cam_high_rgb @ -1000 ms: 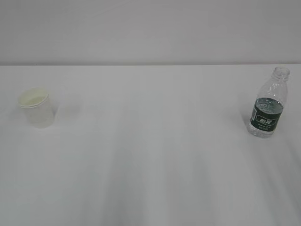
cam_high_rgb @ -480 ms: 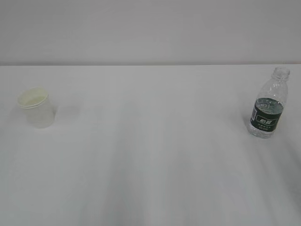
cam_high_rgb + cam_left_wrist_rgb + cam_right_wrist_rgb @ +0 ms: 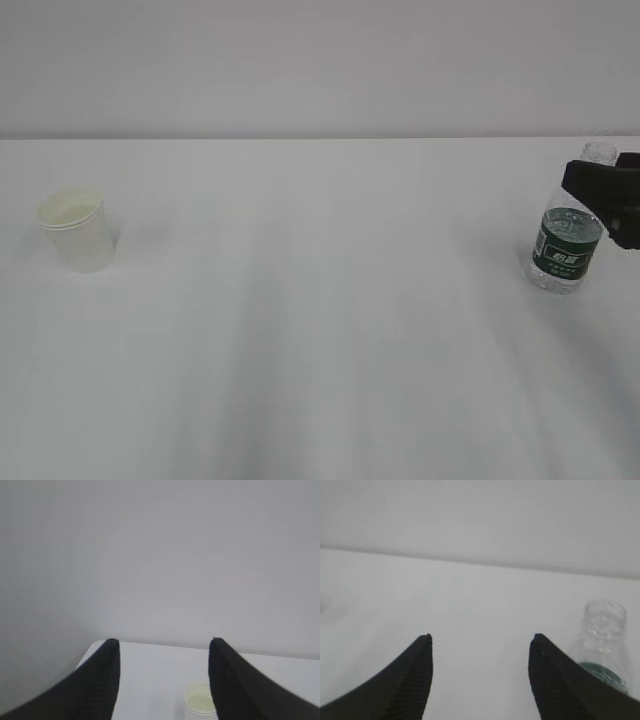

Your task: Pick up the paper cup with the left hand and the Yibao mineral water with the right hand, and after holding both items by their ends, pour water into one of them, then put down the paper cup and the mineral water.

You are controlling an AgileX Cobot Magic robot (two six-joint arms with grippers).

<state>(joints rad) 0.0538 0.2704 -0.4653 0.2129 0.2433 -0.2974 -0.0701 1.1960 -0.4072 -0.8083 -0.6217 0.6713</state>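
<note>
The white paper cup stands upright at the left of the table; in the left wrist view it sits low, beside the right finger. My left gripper is open and empty, and out of the exterior view. The capless Yibao bottle with its green label stands at the right; in the right wrist view it is right of the right finger. My right gripper is open and empty; a black part of it shows at the right edge, in front of the bottle's neck.
The white table runs back to a plain grey wall. Its far left corner shows in the left wrist view.
The right gripper has come into the exterior view at the right edge, by the bottle's neck. The cup and the bottle have not moved.
</note>
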